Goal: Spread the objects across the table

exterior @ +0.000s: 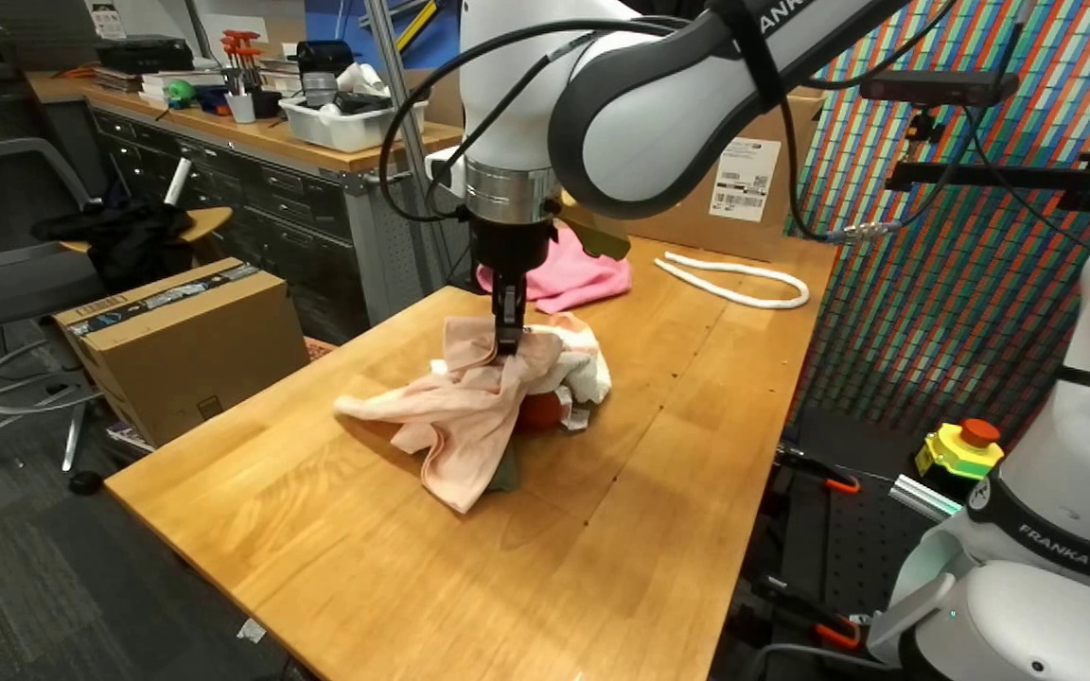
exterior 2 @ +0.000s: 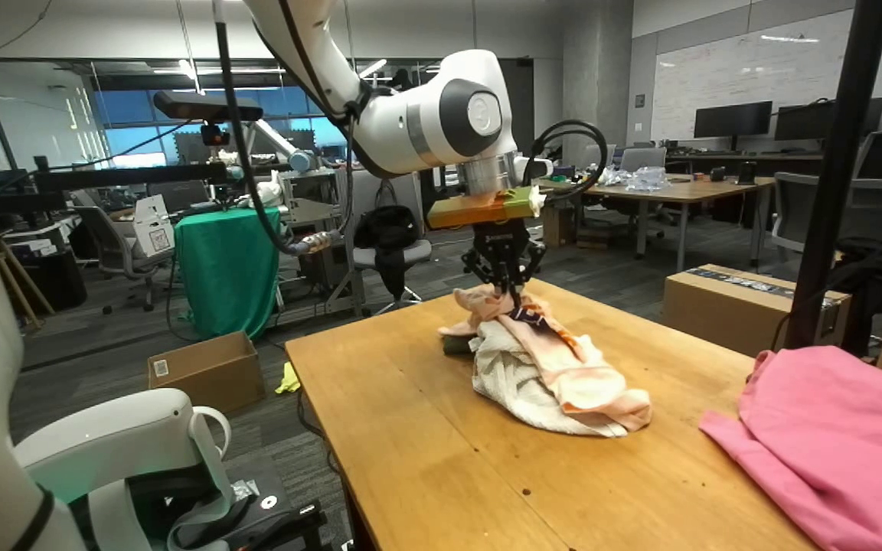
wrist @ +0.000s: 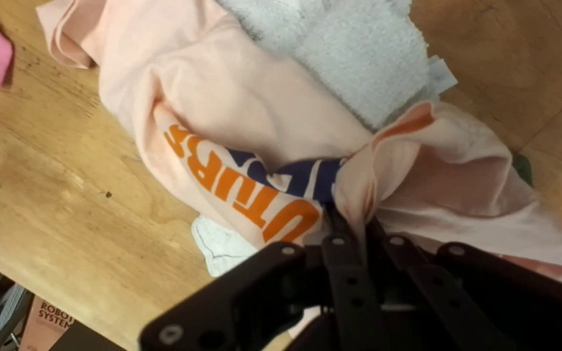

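Note:
My gripper points down at the heap and is shut on a bunched fold of the peach-cream cloth. In the wrist view the pinched fold rises between the fingers, beside orange and navy lettering. Beneath and beside it lies the white cloth, partly covered. The small red ball peeks out from under the cloths in an exterior view. A small olive-green piece shows at the heap's edge, mostly hidden. Apart from the heap, the pink cloth lies crumpled on the table.
A thin white cord loop lies near the table's far edge, in front of a brown cardboard box. Another box sits on the floor beside the table. The white robot base stands along the opposite side.

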Robot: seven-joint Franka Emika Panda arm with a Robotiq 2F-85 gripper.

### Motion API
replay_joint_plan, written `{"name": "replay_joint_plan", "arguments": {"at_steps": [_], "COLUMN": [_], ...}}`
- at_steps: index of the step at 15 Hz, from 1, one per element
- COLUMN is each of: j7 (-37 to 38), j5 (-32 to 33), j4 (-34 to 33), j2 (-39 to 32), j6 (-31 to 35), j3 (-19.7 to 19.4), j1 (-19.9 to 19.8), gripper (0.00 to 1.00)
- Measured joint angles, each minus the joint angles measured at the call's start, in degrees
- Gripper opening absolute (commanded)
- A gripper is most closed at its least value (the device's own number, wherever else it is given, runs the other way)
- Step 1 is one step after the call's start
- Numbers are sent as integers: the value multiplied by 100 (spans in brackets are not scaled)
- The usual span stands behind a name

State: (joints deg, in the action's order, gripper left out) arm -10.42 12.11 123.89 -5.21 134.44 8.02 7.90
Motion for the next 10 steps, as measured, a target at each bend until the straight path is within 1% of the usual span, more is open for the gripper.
{"name": "replay_joint_plan", "arguments": {"at_steps": [4, 6, 10], "j7": [22, 144, 856], "j5": [-14, 81, 544], "j4": [2, 1, -8], "j2": [132, 301, 908], "j6": [14, 17, -29], "j3": [-12, -31, 0], "j1": [-32, -35, -30], "gripper": [4, 4, 3]}}
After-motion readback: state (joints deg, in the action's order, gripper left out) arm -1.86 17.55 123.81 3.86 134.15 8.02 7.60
